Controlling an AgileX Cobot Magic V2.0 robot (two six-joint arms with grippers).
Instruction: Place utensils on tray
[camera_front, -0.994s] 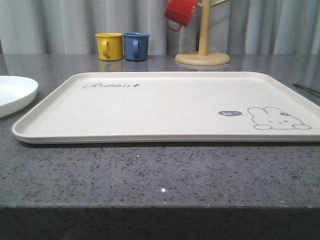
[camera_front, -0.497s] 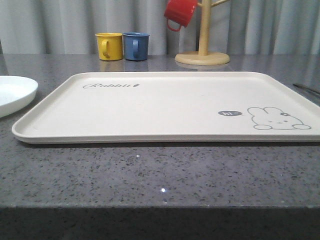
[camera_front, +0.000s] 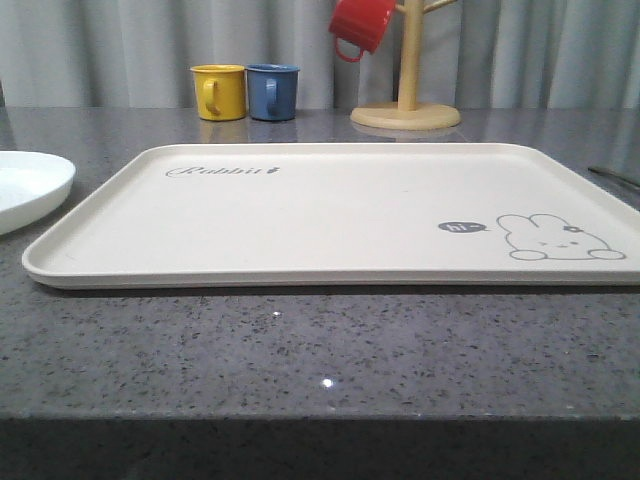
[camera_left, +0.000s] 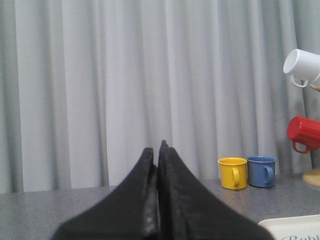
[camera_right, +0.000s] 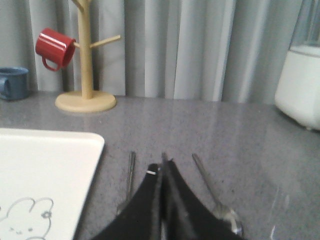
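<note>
Beside tray's (camera_right: 45, 170) right edge, on table (camera_right: 225, 130): fork (camera_right: 129, 177), spoon (camera_right: 215, 197), thin, stiff, slippery; grip mid-handle. Right pincer (camera_right: 161, 172) and left pincer (camera_left: 156, 152) closed, empty.

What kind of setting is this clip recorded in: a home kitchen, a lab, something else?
Probably a staged kitchen-style tabletop. A grey speckled stone counter holds a rabbit-print tray, a wooden mug tree and a white appliance, but plain grey curtains close off the back, which suggests a test set rather than a real home.
</note>
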